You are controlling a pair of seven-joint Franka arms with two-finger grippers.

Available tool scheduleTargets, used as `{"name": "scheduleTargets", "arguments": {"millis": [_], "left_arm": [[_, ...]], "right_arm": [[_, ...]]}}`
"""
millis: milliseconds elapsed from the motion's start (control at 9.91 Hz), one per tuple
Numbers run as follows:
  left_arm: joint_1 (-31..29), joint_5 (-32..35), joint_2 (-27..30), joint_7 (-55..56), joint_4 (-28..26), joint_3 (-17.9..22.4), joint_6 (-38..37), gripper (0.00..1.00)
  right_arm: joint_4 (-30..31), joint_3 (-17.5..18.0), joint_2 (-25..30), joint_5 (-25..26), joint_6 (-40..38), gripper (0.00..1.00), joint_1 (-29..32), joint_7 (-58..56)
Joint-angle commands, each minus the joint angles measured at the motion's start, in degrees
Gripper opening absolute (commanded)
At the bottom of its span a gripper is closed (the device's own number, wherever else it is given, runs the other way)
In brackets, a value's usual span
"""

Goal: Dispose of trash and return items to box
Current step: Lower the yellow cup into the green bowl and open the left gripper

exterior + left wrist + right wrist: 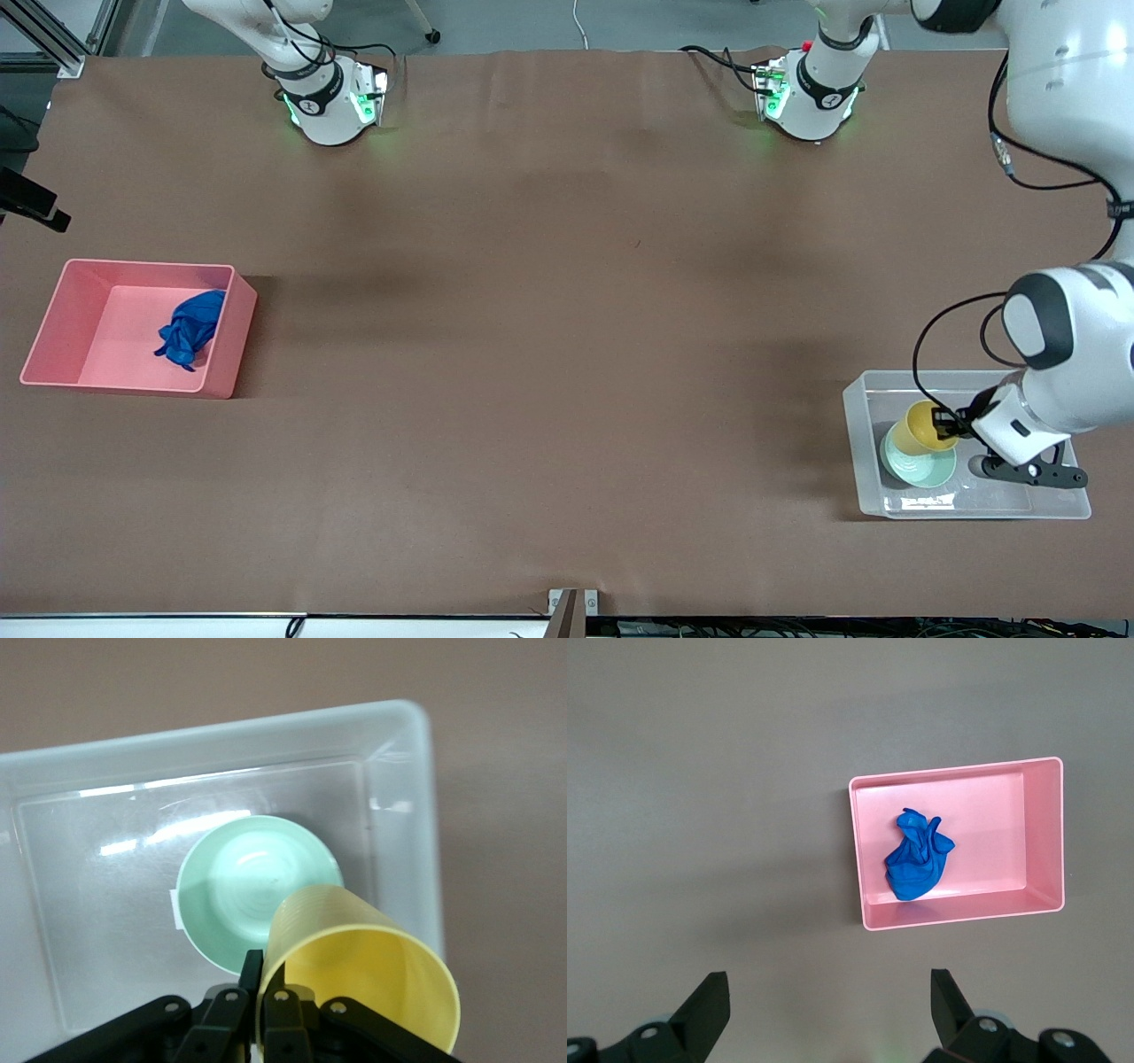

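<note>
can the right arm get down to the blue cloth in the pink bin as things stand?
Probably yes. The right hand hangs open above the table near the pink bin. The bin has no lid, and the blue cloth lies alone in it with nothing on top. The left arm is busy at the clear box.

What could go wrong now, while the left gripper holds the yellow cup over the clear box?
1. The left gripper pinches only the rim of the yellow cup, which hangs tilted. It might slip, or tip over when released.
2. The cup is over the mint-green bowl in the clear plastic box; lowering it could push the bowl.
3. The fingers work near the box wall and might bump it.
</note>
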State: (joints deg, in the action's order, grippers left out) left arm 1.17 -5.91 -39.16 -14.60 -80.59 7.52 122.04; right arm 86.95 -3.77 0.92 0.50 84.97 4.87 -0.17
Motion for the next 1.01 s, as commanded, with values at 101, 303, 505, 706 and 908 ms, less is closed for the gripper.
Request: {"name": "scheduleTargets", "arguments": {"millis": [101, 303, 505, 706, 908], "left_arm": [[-0.6, -1.1, -5.7, -1.1, 1.9, 0.9, 2.6, 0.02], [-0.9, -1.1, -6.3, -1.0, 1.8, 0.9, 3.6, 0.37], [-1.3, -0.8, -3.6, -1.0, 1.8, 0.9, 3.6, 1.0], [-1.0, -0.7, 3.3, 0.0, 0.4, 0.6, 2.6, 1.0], [-0.6, -0.5, 12.5, 0.2, -1.5, 0.0, -2.4, 1.0]], "right_arm": [[0.7, 0.2, 0.8, 0.7, -0.2, 1.0, 0.1, 0.4], [0.7, 0.2, 0.8, 0.7, -0.2, 1.0, 0.1, 0.4], [-0.2, 0.2, 0.8, 0.8, -0.1, 1.0, 0.1, 0.4], [-5.2, 0.2, -1.6, 1.1, -2.3, 1.0, 0.4, 0.1], [-5.3, 0.2, -1.7, 0.8, -2.2, 1.0, 0.0, 0.0]]}}
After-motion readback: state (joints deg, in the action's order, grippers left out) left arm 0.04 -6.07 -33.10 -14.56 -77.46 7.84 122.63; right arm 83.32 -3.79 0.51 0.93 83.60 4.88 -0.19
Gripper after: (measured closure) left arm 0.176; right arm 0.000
